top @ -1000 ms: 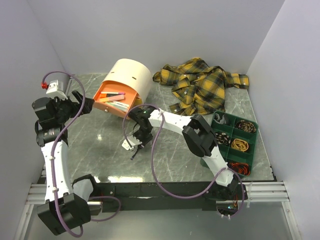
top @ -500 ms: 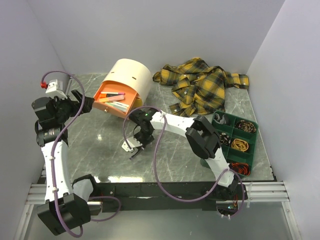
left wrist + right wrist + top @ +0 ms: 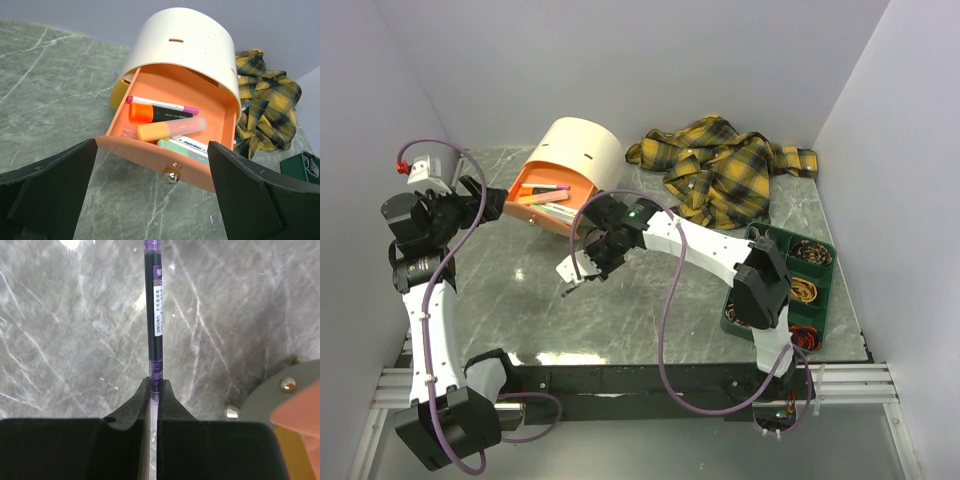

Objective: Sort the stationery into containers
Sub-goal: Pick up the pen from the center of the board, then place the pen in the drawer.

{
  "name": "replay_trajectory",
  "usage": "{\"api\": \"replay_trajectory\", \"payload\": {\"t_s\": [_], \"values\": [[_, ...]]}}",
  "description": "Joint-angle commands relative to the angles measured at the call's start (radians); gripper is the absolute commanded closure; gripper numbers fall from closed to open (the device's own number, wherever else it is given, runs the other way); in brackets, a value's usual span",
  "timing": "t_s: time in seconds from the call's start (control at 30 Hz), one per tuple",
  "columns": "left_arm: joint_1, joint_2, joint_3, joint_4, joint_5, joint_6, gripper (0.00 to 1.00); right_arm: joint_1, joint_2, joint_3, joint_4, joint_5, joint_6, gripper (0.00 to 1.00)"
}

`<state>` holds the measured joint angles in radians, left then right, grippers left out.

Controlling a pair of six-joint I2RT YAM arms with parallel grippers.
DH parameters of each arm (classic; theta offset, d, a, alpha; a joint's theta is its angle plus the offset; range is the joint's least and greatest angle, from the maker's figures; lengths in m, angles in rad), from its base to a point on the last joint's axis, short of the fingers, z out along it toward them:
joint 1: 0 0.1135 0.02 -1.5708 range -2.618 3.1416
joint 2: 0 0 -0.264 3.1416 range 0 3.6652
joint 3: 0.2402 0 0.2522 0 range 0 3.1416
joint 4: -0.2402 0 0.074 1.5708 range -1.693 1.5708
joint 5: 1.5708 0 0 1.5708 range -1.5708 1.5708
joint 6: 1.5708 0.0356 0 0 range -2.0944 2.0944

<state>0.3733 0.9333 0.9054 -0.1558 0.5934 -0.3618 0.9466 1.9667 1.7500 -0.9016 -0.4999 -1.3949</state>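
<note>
Right gripper: fingers pressed together on a purple pen, pinching its lower barrel. The pen runs straight out from the fingertips over the grey marble table; a white label with dark print shows on the barrel. Whether the pen tip touches the table cannot be told.

Position, top view: right gripper sits near the open front of the drawer box, on its near side.

Drawer box: cream drum lying on its side at the back of the table. Its orange drawer is pulled out, with a small metal knob on the front.

Drawer contents: white pen with pink ends, orange-and-black highlighter, orange highlighter, pale green item.

Left gripper: spread wide, holding nothing, facing the drawer from the left and apart from it.

Green tray: at the right edge of the table, divided into compartments, coiled rubber bands inside, partly hidden by the right arm.

Plaid shirt: yellow and black, crumpled at the back right, beside the drawer box.
</note>
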Motion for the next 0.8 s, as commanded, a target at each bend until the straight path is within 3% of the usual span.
{"api": "replay_trajectory", "payload": {"t_s": [0.0, 0.33, 0.77], "values": [[-0.004, -0.004, 0.040, 0.078, 0.026, -0.040, 0.00, -0.002, -0.086, 0.040, -0.007, -0.045, 0.063, 1.00], [-0.004, -0.004, 0.052, 0.081, 0.022, -0.042, 0.00, -0.040, -0.229, 0.077, 0.090, -0.065, 0.339, 1.00], [0.003, 0.035, 0.079, 0.101, 0.025, -0.060, 0.01, -0.100, -0.235, 0.250, 0.237, 0.003, 0.629, 1.00]]}}
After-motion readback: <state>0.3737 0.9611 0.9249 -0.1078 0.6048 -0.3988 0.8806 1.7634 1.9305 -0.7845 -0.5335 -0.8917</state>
